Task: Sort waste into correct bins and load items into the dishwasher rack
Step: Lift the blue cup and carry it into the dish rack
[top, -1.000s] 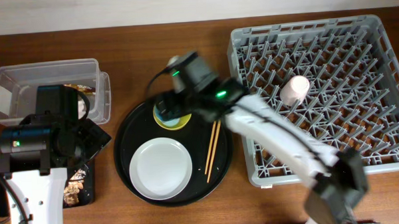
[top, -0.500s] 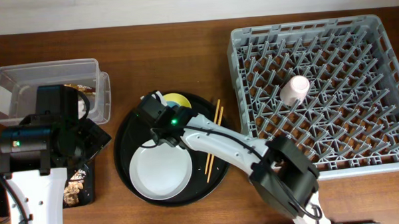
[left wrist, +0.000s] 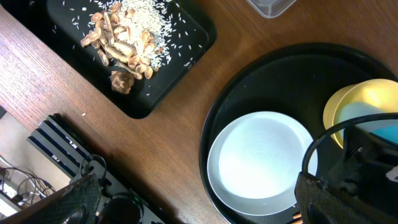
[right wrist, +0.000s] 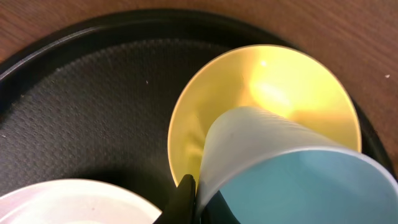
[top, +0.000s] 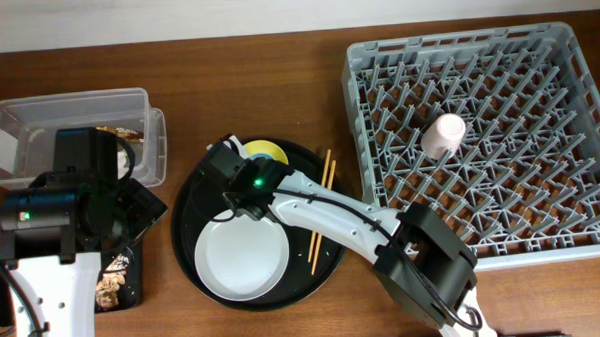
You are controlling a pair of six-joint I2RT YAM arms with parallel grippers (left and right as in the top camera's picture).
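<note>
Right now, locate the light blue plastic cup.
Right wrist view: the cup tilts inside the yellow bowl on the round black tray, rim pinched by the right gripper.

A reddish-brown wooden table (top: pixel 277 79) with visible grain fills the scene, a pale wall (top: pixel 175 13) strip bordering its far edge.

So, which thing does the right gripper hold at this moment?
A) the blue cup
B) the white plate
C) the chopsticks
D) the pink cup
A: in the right wrist view the right gripper is shut on the thin wall of the blue cup, which leans inside the yellow bowl.
</note>
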